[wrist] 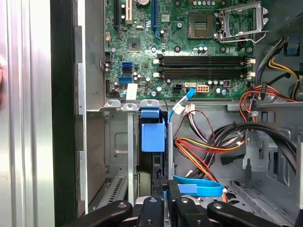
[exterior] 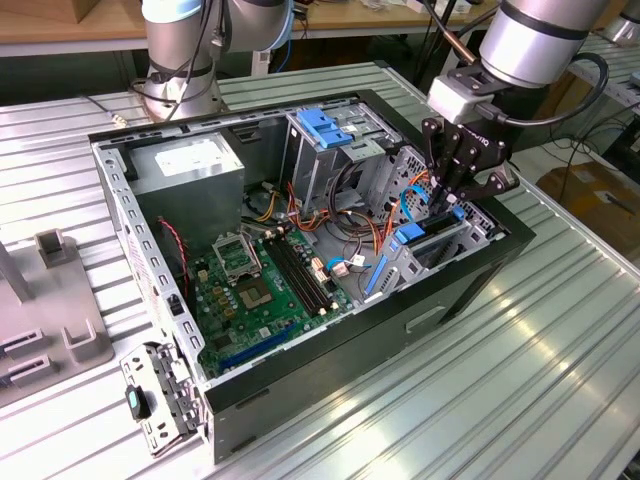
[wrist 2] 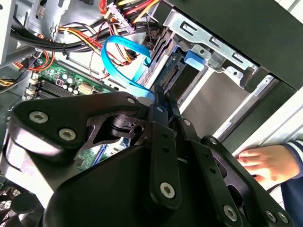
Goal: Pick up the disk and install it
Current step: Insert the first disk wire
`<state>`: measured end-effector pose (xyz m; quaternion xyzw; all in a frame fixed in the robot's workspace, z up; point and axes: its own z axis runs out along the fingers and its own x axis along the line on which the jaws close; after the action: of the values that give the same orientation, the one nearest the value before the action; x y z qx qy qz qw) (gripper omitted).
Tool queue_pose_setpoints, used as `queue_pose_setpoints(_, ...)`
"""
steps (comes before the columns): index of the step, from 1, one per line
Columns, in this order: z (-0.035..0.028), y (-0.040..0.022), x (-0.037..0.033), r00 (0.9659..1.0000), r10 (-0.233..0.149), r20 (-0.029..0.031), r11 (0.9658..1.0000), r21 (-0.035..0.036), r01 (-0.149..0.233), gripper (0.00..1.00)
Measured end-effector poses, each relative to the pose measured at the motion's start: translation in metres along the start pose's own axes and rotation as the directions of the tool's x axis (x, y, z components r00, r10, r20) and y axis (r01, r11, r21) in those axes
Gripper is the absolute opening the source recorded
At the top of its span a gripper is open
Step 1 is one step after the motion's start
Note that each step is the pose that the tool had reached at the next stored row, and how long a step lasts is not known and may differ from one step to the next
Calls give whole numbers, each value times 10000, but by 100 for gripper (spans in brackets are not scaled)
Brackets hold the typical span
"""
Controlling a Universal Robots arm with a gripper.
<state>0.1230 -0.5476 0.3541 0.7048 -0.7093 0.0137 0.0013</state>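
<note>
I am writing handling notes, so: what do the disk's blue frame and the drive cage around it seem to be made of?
Blue frame of the disk: probably moulded plastic, matte; uniform saturated colour, rounded tab.
Drive cage: likely bare sheet steel, dull grey; folded edges and punched slots.
Look alone cannot confirm either.
</note>
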Motion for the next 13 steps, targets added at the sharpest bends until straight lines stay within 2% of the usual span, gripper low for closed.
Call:
queue_pose_setpoints(3, 2, 3, 0, 10000, 1, 15, 10000, 47, -1, 16)
queue_pose_setpoints(5, 2, 3, -1, 10000, 0, 17, 10000, 54, 0, 16)
queue_pose_setpoints(7, 2, 3, -1, 10000, 2, 18, 9999, 103, -2, 16)
queue_pose_setpoints(13, 2, 3, 0, 10000, 2, 17, 9999, 107, -2, 16)
